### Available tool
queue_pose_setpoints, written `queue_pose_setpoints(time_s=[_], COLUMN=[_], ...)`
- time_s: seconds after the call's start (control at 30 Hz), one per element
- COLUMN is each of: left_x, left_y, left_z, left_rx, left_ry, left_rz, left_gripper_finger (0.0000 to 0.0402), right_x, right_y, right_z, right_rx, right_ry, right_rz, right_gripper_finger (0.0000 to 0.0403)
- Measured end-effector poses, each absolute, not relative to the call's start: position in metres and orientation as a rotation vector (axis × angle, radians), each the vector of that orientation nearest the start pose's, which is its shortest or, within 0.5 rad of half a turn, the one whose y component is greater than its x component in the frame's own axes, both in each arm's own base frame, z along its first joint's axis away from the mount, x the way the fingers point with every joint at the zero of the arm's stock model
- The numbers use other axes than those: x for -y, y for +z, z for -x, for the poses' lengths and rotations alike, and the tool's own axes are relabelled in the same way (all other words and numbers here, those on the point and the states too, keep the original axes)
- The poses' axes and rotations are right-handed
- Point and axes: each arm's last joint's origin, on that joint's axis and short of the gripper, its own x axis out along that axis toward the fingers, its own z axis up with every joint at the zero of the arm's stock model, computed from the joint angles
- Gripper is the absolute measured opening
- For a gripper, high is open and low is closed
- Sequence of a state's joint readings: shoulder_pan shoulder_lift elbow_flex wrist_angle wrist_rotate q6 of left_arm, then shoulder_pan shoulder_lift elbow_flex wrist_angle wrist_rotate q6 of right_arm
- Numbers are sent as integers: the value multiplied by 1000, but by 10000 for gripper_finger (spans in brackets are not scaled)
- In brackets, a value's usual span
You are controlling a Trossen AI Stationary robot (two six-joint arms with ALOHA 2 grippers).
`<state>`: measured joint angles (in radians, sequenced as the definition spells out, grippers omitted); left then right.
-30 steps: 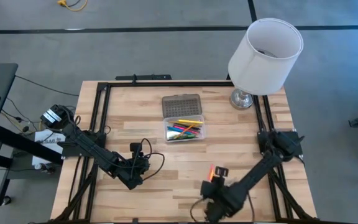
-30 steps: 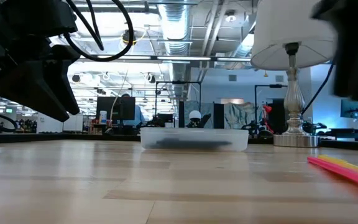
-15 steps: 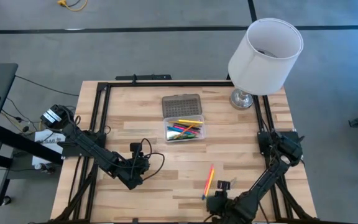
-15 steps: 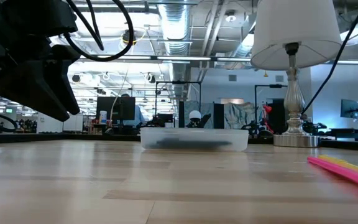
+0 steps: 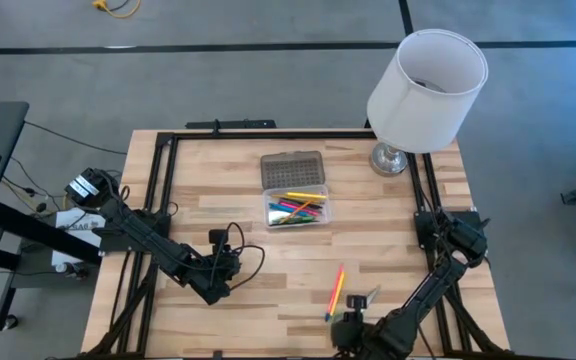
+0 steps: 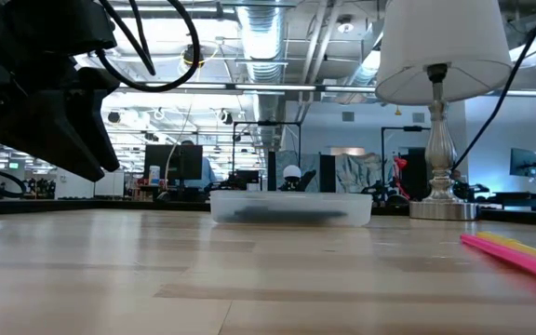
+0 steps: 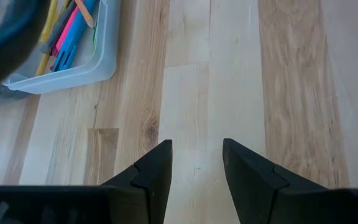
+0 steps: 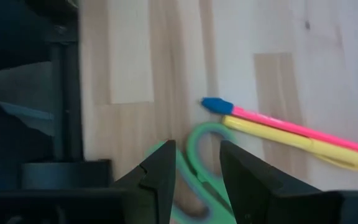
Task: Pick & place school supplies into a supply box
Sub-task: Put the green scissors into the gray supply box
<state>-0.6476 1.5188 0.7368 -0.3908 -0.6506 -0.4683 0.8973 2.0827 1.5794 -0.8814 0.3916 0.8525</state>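
1. The supply box [image 5: 297, 209] sits mid-table with its dotted lid [image 5: 292, 169] folded back; coloured pens lie inside.
2. The right gripper [image 8: 196, 165] is at the near table edge, jaws slightly parted over the green scissors [image 8: 194, 163], gripping nothing; a pink pen [image 8: 291, 129] and yellow pen [image 8: 284, 142] lie side by side just beyond.
3. The left gripper [image 7: 196, 163] hangs over bare wood near the box, jaws narrowly apart and empty.

Supply box [image 5: 297, 210] is set mid-table w/ pens [image 5: 295, 209] inside, lid [image 5: 292, 169] laid open behind it. Lamp [image 5: 423, 90] is placed at the back right corner. Two pens [image 5: 336, 291] are laid side by side near the front edge, scissors [image 8: 197, 168] just beside them.
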Motion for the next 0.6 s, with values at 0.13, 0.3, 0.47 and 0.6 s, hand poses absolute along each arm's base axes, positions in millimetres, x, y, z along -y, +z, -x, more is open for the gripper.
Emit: queue_pose_setpoints(time_s=[0.13,0.3,0.47,0.6], left_x=[141,141,141,141], left_y=[153,153,153,153], left_z=[-216,-216,-216,-216], left_rx=[-891,-890,-890,-890], left_ry=[215,215,215,216], left_rz=[-274,-274,-274,-274], left_gripper_finger=[138,138,138,138], right_x=[-317,-319,-317,-311], right_y=[176,176,166,150], right_z=[-265,-263,-261,-256], right_rx=[-1133,-1131,-1133,-1152], right_ry=[-49,-42,-42,-44], right_rz=[81,93,96,105], right_gripper_finger=[118,118,118,118])
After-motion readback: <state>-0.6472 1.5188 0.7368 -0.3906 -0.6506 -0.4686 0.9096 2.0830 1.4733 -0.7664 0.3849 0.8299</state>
